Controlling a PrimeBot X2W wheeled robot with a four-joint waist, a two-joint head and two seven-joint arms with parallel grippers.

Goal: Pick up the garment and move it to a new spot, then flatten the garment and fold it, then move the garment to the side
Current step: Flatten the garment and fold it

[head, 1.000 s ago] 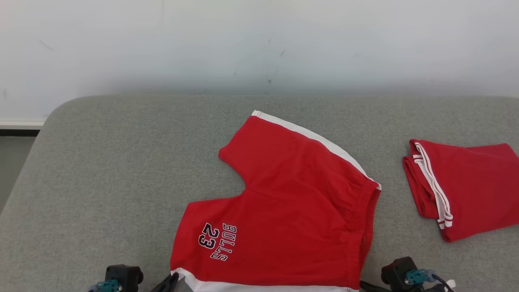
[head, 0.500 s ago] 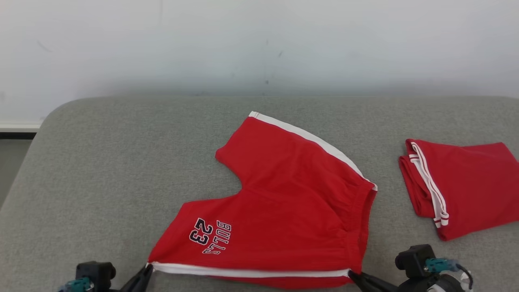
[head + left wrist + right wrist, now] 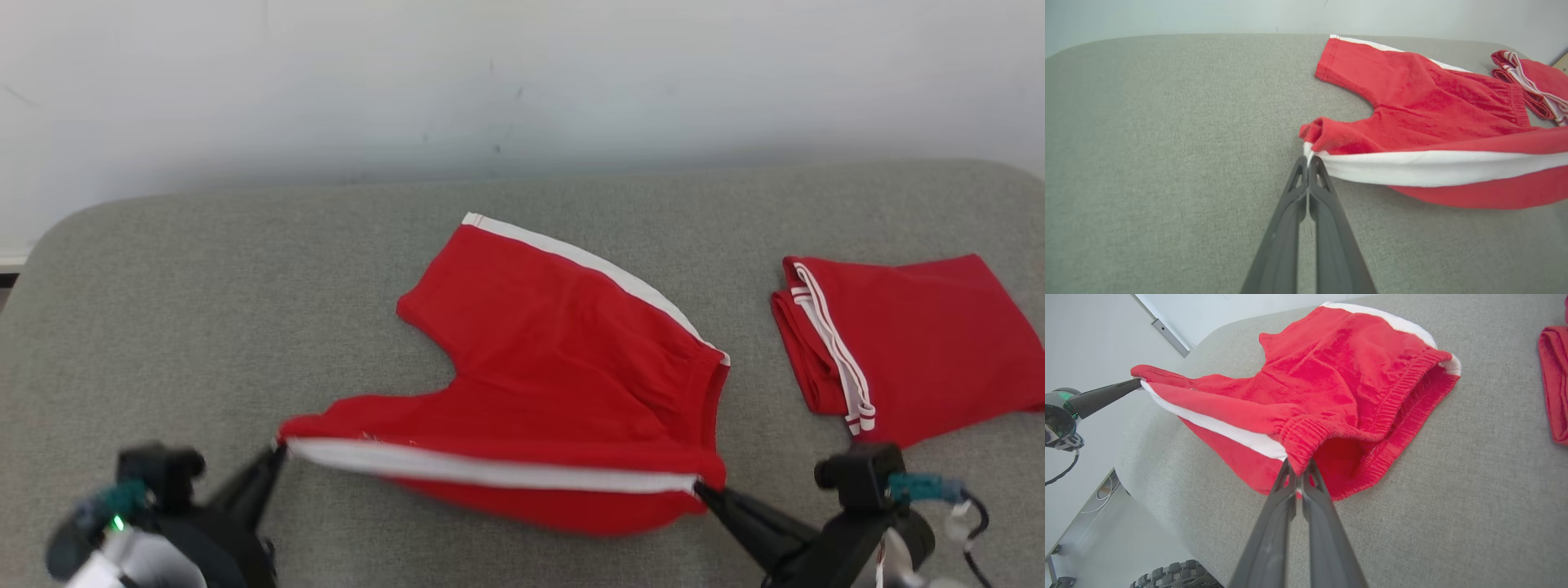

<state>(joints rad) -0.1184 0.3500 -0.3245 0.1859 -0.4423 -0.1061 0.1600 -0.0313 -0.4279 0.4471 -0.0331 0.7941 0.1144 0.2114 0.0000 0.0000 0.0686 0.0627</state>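
The red shorts lie in the middle of the gray padded tabletop. Their near edge, which carries a white stripe, is lifted a little above the surface and stretched from left to right between the two tools. The left tool is closed tightly on the leg corner of this edge. The right tool is closed on the waistband corner.

The rest of the shorts rests on the tabletop beyond the tools, away from the robot. The far leg has its own stripe and points toward the wall. So the held edge runs across in front of the robot, and each arm has one end of it.

I judge that the fold is the step in hand: the held edge must travel forward over the lying cloth to meet the far side. Both tools should go together, otherwise the edge may sag or twist. A folded red garment lies well apart on the right.
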